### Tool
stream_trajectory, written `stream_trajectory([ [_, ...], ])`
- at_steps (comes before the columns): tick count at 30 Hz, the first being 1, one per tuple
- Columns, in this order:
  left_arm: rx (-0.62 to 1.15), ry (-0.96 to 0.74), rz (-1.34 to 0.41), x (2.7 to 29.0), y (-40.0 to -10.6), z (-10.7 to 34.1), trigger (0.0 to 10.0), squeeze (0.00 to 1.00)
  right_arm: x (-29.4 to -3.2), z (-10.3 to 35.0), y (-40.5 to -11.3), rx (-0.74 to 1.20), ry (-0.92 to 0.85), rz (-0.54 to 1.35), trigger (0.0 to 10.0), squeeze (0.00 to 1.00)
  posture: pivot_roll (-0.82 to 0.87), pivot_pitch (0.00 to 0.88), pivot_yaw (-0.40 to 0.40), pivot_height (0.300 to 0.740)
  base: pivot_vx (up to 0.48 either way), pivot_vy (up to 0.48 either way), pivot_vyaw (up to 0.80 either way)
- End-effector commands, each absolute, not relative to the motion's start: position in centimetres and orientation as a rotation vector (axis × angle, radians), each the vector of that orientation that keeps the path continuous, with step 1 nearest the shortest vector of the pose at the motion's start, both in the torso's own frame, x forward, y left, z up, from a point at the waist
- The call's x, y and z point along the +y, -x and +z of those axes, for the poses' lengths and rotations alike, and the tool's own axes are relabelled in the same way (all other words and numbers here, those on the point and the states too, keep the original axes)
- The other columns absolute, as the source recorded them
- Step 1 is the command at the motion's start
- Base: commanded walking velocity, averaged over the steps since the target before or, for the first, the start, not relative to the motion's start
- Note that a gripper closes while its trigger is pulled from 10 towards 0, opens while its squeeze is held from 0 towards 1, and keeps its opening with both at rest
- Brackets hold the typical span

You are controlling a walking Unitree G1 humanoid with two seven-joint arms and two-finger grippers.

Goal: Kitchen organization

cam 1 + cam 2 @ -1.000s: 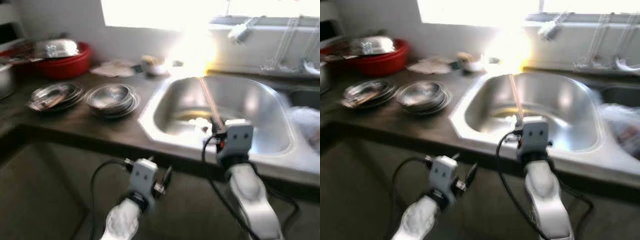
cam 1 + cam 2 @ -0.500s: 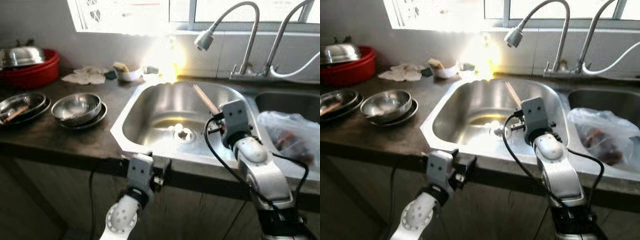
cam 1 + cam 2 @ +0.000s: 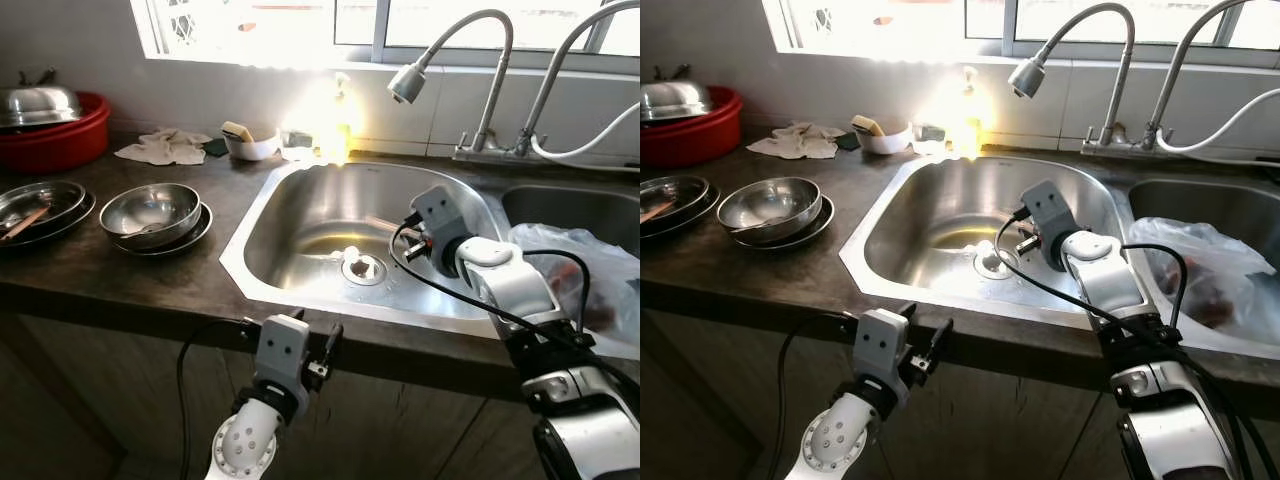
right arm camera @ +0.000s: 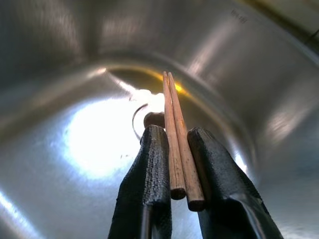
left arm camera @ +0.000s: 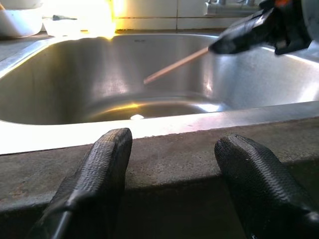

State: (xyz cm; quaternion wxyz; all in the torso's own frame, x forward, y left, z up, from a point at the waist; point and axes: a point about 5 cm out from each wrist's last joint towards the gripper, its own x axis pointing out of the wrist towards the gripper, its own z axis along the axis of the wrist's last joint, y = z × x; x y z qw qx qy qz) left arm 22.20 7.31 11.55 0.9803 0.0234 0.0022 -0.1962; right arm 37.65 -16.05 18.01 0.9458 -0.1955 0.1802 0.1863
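Jaws clamped: the right gripper (image 4: pixel 174 164) pinches a pair of wooden chopsticks (image 4: pixel 173 129) inside the steel sink (image 3: pixel 300 215), above the drain (image 3: pixel 362 267). Left wrist view: left gripper (image 5: pixel 172 164) with jaws spread apart, level with the counter (image 5: pixel 164 159) edge. Head view: stacked steel bowls (image 3: pixel 152 212) sit on the counter left of the sink. No readable writing anywhere.

Daylight pours through the window (image 3: pixel 300 20) behind the counter (image 3: pixel 130 275), blown out to white; a hot yellow flare sits at the sink's (image 3: pixel 290 225) back rim — repeated in the left wrist view; the steel basin throws bright reflections; the cabinet front below lies in shadow; head views sharp, no motion blur.
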Motion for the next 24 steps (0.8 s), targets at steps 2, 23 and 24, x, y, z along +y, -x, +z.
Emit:
stream_trajectory([
  [2,0.064,-0.068,-0.365,7.8,-22.1,10.7,10.0,0.0,-15.6,17.8,-38.0,0.373,0.405,0.406,10.0,0.0,0.14,0.02,-0.054,0.74,0.0,0.0,0.0],
  [23,0.083,-0.061,-0.366,7.9,-21.8,10.8,10.0,0.0,-15.8,17.3,-36.9,0.215,0.26,0.331,10.0,1.0,0.14,0.02,-0.043,0.74,0.0,0.0,0.0],
  [24,0.084,-0.061,-0.366,7.9,-21.8,10.8,10.0,0.0,-15.7,17.9,-36.5,0.149,0.237,0.317,10.0,0.0,0.13,0.016,-0.043,0.74,0.0,0.0,0.0],
])
